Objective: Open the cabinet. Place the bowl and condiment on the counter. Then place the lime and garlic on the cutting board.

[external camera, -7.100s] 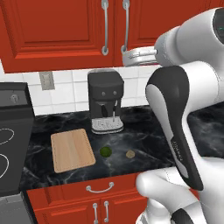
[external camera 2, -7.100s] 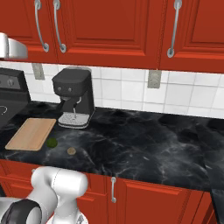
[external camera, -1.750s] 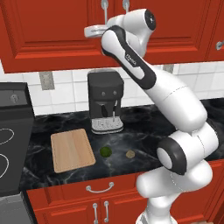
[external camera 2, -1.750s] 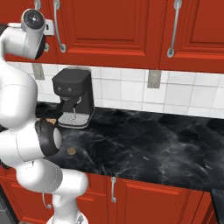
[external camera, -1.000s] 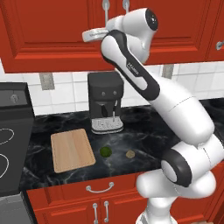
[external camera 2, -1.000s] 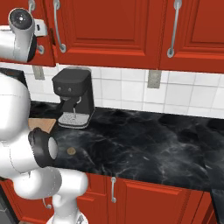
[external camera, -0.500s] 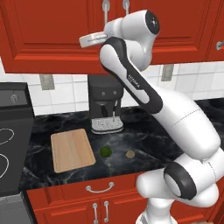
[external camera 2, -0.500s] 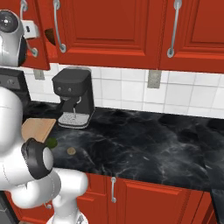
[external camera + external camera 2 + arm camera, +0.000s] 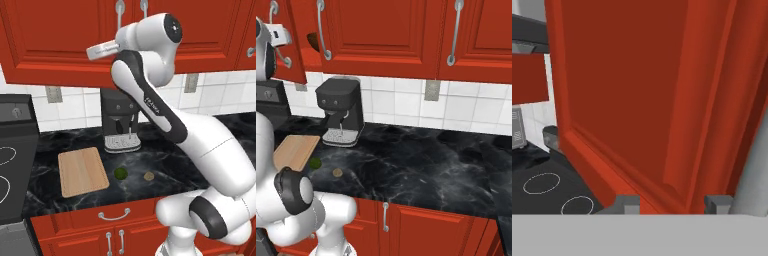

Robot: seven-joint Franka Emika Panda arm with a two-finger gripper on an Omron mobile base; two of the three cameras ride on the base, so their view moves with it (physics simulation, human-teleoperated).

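Near the counter's [image 9: 210, 135] front edge lie the lime [image 9: 120, 173] and garlic [image 9: 148, 176], just right of the cutting board [image 9: 82, 170], whose long axis runs front to back. Up at the cabinet [image 9: 386, 30], the left door stands ajar. The gripper [image 9: 673, 202] is in front of the door's face beside its upright handle [image 9: 756, 170]; whether it clamps anything, I cannot tell.

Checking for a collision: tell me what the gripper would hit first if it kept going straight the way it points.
Most likely the cabinet door: its red panel stands right ahead of the gripper in the hand view, the silver handle just off to one side. Depth is hard to judge.
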